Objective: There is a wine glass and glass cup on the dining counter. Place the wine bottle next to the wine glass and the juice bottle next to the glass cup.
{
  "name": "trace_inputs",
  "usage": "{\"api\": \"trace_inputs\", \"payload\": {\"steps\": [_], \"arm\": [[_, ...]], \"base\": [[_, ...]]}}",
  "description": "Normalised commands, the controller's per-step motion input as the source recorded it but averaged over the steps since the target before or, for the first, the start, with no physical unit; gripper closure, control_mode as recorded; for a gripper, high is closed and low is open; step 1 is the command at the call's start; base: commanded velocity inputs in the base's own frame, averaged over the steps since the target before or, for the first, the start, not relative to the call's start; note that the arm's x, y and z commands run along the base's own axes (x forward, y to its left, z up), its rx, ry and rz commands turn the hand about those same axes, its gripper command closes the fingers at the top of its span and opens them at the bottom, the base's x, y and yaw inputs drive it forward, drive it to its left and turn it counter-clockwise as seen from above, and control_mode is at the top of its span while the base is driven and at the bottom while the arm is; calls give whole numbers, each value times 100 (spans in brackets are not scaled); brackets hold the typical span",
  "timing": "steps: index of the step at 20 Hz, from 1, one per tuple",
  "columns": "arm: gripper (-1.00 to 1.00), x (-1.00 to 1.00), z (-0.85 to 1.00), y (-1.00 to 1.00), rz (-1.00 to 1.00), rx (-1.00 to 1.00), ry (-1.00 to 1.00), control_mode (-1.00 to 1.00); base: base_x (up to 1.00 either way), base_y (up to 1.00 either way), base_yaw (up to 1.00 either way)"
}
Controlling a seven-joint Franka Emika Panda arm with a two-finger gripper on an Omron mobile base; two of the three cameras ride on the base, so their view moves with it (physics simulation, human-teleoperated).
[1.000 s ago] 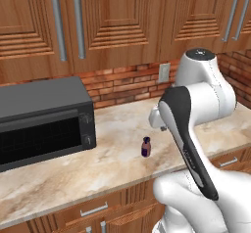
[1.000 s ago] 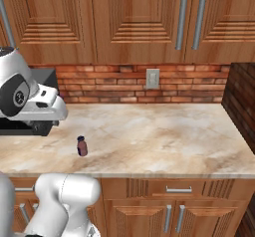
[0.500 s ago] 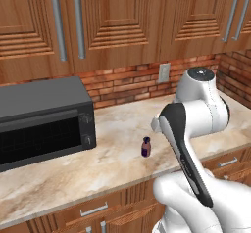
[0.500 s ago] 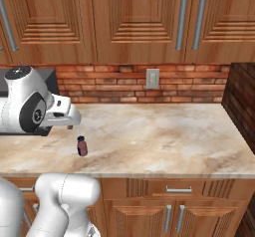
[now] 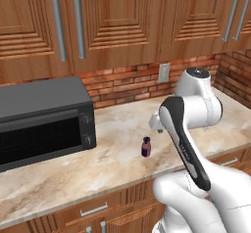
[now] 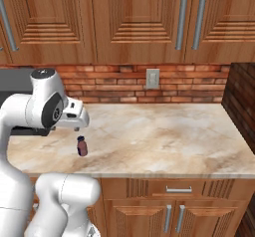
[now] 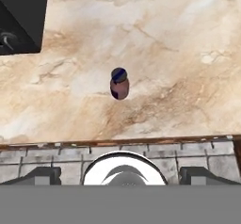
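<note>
A small dark purple juice bottle (image 5: 145, 147) (image 6: 82, 146) stands upright on the marbled wall counter (image 5: 117, 173), near its front edge. In the hand view the juice bottle (image 7: 119, 84) is seen from above, centred ahead of my gripper (image 7: 120, 176). The gripper's two dark fingertips (image 7: 40, 175) stand wide apart with nothing between them, so it is open. My hand (image 6: 74, 115) hangs well above and on the near side of the bottle, apart from it. The wine bottle, wine glass, glass cup and dining counter are out of view.
A black microwave (image 5: 44, 117) (image 7: 21, 16) stands on the counter left of the bottle. Behind runs a brick backsplash with a wall outlet (image 6: 152, 78), and wooden cabinets (image 5: 122, 21) hang overhead. A brick side wall (image 6: 241, 106) closes the right end.
My arm has folded lower and the hand has come down and forward, from near the microwave to well above the juice bottle. The bottle has not moved.
</note>
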Motion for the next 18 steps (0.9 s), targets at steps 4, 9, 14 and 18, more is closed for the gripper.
{"api": "trace_inputs", "payload": {"steps": [4, 9, 14, 18], "arm": [[-100, 24, -21, 7, 2, -1, 3, -100], [-100, 35, -24, 10, 1, -6, 0, -100], [-100, 38, -28, 6, 2, -3, 0, -100], [-100, 43, -27, 2, 1, 0, 2, -100]], "base": [[0, 0, 0], [0, 0, 0], [0, 0, 0], [0, 0, 0]]}}
